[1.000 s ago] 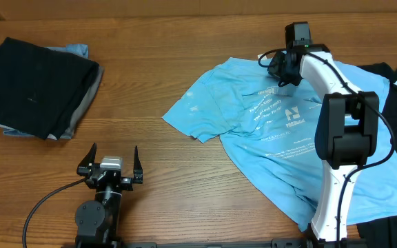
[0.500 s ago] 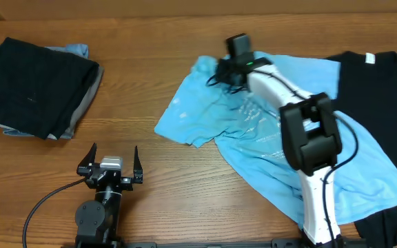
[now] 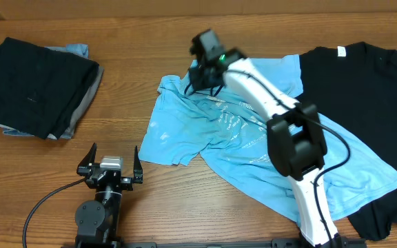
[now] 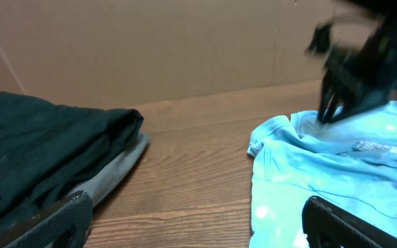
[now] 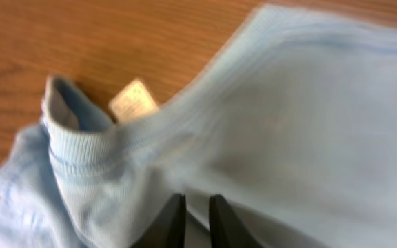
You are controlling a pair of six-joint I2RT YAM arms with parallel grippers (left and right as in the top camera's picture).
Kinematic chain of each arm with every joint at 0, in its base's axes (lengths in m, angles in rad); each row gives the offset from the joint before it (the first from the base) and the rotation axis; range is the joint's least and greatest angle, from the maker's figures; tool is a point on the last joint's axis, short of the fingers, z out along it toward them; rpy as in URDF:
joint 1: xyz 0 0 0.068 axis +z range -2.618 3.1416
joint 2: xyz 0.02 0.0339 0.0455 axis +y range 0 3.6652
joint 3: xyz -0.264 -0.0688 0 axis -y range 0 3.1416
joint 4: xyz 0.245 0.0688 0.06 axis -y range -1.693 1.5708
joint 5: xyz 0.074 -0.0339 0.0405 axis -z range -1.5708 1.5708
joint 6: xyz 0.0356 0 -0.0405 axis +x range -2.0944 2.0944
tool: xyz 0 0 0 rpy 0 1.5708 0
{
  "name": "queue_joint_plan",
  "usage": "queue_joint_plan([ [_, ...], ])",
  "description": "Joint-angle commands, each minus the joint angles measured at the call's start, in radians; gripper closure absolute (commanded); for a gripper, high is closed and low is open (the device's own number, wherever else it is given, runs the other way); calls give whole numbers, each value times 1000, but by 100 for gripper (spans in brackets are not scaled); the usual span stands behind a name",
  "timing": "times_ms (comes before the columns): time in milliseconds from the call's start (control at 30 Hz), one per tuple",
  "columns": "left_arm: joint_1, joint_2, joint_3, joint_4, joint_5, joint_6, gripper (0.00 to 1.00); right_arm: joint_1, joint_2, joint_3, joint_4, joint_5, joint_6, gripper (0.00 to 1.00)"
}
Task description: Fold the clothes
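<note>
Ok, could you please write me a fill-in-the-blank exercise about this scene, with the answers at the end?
1. The right hand pinches the light blue T-shirt near its ____.
2. The left hand is ____ and holds nothing.
3. The folded pile lies nearer the ____ hand.
4. The spread garment partly under the T-shirt is ____ in colour.

Missing words: collar; open; left; black.
</note>
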Motion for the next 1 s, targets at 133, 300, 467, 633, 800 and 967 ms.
queue_joint_plan([
  [133,7,-10,-4,3,4,11,0,-299,-56,311,-320,132,15,92],
  [300,7,-10,-4,3,4,11,0,-525,-43,221,-340,5,24,96],
  [467,7,-10,-4,3,4,12,0,-651,-42,76,-243,-121,-11,96],
  [633,7,-10,-4,3,5,11,0,-680,-42,-71,-129,-154,-22,96],
  [800,7,-10,-4,3,4,12,0,-677,-42,-233,23,-153,-21,96],
  [967,7,-10,-4,3,4,11,0,-683,-42,-319,87,2,-21,96],
])
